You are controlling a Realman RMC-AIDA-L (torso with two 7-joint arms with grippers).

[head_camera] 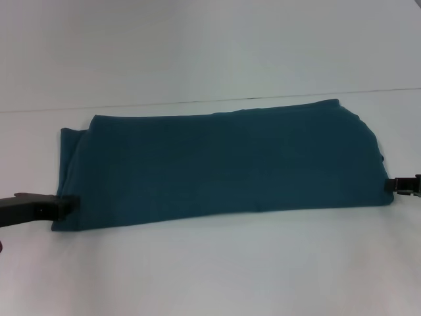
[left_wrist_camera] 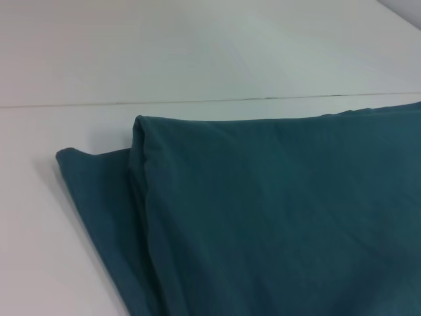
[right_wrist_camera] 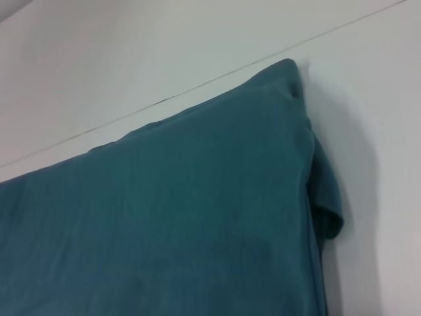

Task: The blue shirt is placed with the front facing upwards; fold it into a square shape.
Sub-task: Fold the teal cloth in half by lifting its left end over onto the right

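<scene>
The blue shirt [head_camera: 223, 164] lies on the white table as a long folded band running left to right, plain teal side up, with no lettering showing. My left gripper [head_camera: 66, 204] sits low at the band's near left corner, touching the cloth edge. My right gripper [head_camera: 395, 185] is at the near right corner, also against the edge. The left wrist view shows the shirt [left_wrist_camera: 276, 217] with its layered left end and a lower layer sticking out. In the right wrist view the shirt [right_wrist_camera: 171, 224] has a sleeve fold hanging past its right end.
The white table [head_camera: 210, 270] stretches in front of and behind the shirt. A thin dark seam [head_camera: 197, 102] runs across it just behind the cloth's far edge. Nothing else stands on it.
</scene>
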